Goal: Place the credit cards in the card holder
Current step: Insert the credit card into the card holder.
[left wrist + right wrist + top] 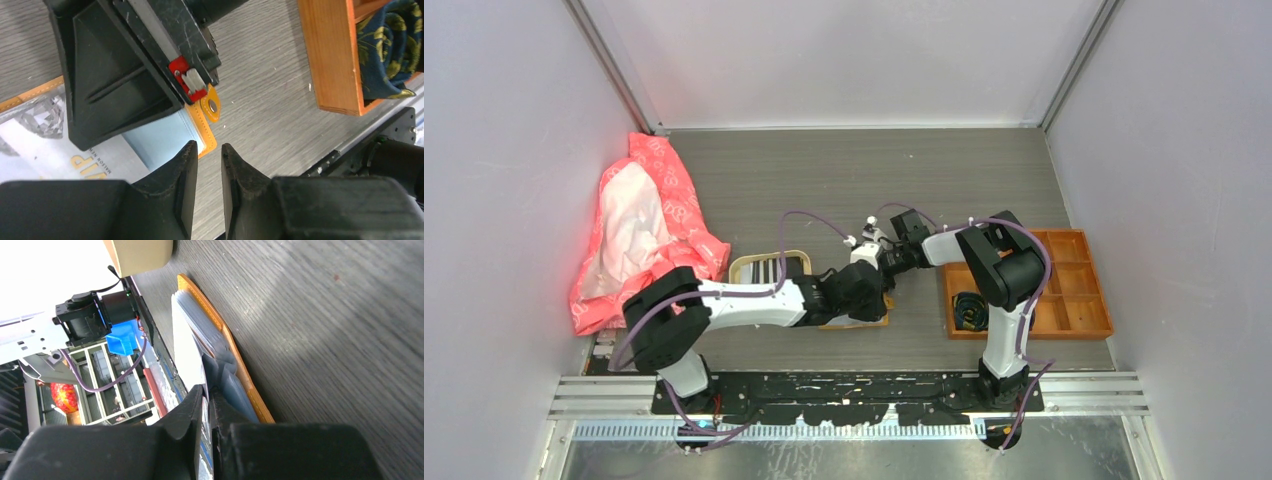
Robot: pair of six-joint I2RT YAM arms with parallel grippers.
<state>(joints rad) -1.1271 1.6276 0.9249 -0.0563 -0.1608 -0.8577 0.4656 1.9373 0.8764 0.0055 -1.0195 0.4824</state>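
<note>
The mustard-orange card holder (209, 131) lies open on the table, its snap tab toward the orange box and its pale blue lining (165, 137) showing. My right gripper (207, 396) is shut on the edge of a pale printed credit card (45, 142), which rests against the holder's (235, 352) inner pockets. My left gripper (209, 152) hovers just off the holder's corner, jaws narrowly open with only bare table between them. In the top view both grippers, left (874, 296) and right (887, 268), meet over the holder (856, 323). More striped cards (769, 270) lie in the beige tray.
The beige tray (796, 257) sits left of the holder. An orange compartmented box (1074, 300) stands at the right with a dark patterned roll (969, 310) in its near-left cell. A pink bag (639, 230) lies against the left wall.
</note>
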